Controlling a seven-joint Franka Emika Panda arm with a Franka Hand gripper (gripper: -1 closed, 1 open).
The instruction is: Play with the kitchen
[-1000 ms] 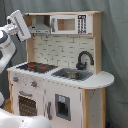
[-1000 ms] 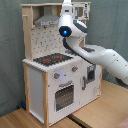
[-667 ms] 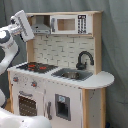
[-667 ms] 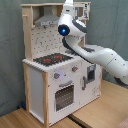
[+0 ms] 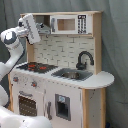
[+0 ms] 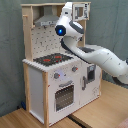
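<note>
- Gripper [image 5: 40, 29] state: cannot tell, spread or pressed together, from either exterior view; hangs high at the first exterior view's left, level with the grey hood [image 5: 45, 29] and seemingly just beside it
- Kitchen [image 5: 96, 52] upright in the middle of both exterior views, back to a grey curtain, standing on wooden tabletops in the second exterior view; nothing held, nothing loose on the counter
- Likely step, judging by the height: reaching the top unit, either the hood or the microwave [image 5: 65, 24] right next to it
- Approach slowly and square to the front; tall, light toy furniture, so push sideways as little as possible to avoid rocking it
- Choose one target before closing in: hood and microwave sit close together, easy to clip the wrong one
- Keep the wrist clear of the side post at the first exterior view's left, very near the arm
- Mind the elbow: forearm sweeps across the front of the counter in the second exterior view, near the hob [image 6: 52, 59] and the knobs [image 6: 56, 76]
- For a move down later, lift away from the top unit first, then descend well clear of the faucet [image 5: 84, 59]
</note>
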